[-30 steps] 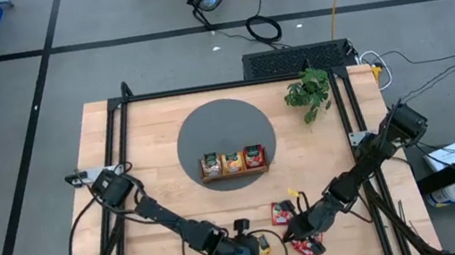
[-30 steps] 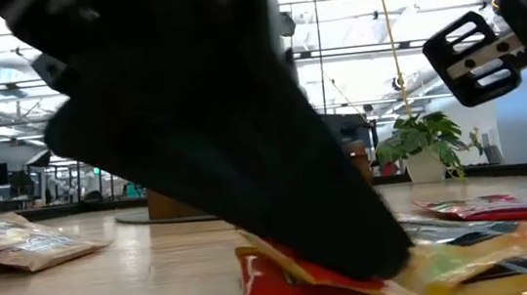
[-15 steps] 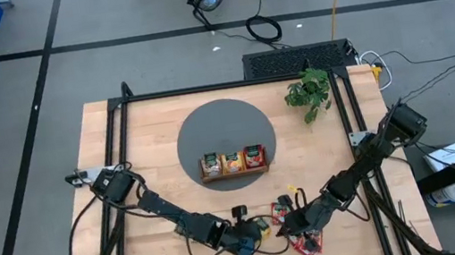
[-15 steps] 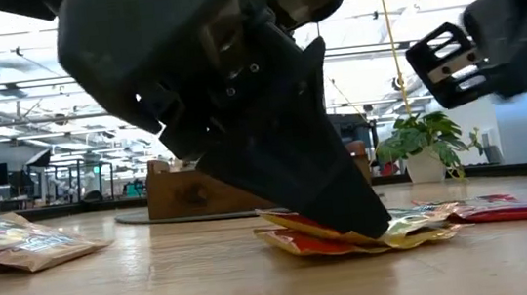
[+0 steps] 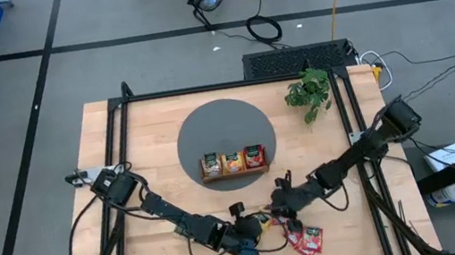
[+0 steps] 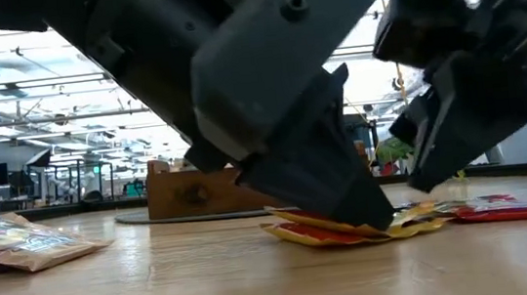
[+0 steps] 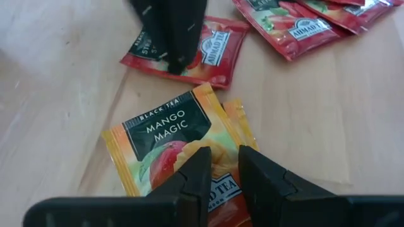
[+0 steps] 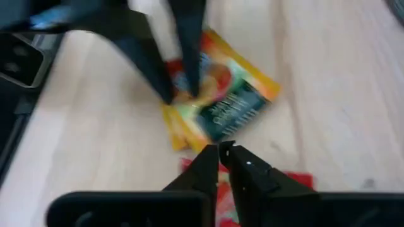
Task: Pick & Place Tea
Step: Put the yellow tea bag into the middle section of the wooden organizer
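Step in hand: picking an orange-yellow sachet [image 7: 173,142] off the surface [image 5: 124,161] at the near edge, about 6 o'clock from the wooden tray [image 5: 233,163].
Left gripper [image 7: 219,165]: tips rest on the orange-yellow sachet, jaws narrow with a small gap, nothing lifted; in the low view it presses the sachet flat.
Right gripper [image 8: 219,149]: hovers just beside, over a red sachet [image 8: 221,189], jaws nearly together, holding nothing I can make out.
Doing it well: as I judge it, a second sachet peeps from under the top one, so slide or pinch only the top sachet by an edge; a flat packet gives little to bite, so lift one corner first. Keep the two arms from crowding each other.
Where the tea lies: the orange-yellow pair at 6 o'clock of the tray; loose red sachets [image 5: 308,240] at about 5 o'clock; three more stand in the tray.
Long axis: in the left wrist view the sachet lies flat, label up, long axis running diagonally, its lettered end away from the jaws.
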{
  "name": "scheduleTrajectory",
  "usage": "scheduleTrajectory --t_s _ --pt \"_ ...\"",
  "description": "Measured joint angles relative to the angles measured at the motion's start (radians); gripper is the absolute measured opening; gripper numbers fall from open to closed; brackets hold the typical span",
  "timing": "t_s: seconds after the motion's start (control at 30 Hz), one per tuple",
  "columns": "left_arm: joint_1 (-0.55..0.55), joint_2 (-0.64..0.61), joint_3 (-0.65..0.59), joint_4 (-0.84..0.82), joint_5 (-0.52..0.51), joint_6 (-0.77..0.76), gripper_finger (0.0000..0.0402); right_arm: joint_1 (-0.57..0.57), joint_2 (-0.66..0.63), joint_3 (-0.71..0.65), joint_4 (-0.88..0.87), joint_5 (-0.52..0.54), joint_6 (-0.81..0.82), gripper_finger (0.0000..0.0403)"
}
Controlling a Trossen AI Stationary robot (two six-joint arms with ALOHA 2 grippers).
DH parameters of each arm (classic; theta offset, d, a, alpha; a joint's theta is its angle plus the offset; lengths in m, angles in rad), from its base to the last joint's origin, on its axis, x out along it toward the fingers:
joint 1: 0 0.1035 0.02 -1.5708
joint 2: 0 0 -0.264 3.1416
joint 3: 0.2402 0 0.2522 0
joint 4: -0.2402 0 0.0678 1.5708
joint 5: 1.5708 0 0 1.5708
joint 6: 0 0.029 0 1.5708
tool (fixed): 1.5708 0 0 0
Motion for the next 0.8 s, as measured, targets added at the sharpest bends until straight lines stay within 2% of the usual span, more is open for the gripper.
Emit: scheduleTrajectory --t_s 0.1,0.23,0.33,0.47,0.8 --pt "0.002 0.019 0.000 0.022 0.000 0.005 0.0088 -0.041 0.000 0.000 -0.004 -0.046 0.036 0.0066" --pt "0.005 0.021 -0.001 0.034 0.001 0.023 0.0088 -0.105 0.000 0.000 -0.010 -0.192 0.125 0.0109" --pt "0.005 0.021 -0.001 0.036 0.000 0.024 0.0088 -0.146 0.000 0.000 -0.009 -0.262 0.169 0.0131" --pt "0.008 0.021 -0.001 0.037 0.000 0.030 0.0088 -0.183 0.000 0.000 -0.017 -0.337 0.189 0.0140" --pt "0.034 0.022 -0.002 0.043 -0.025 0.035 0.0088 -0.238 0.000 0.000 -0.031 -0.397 0.157 0.0141"
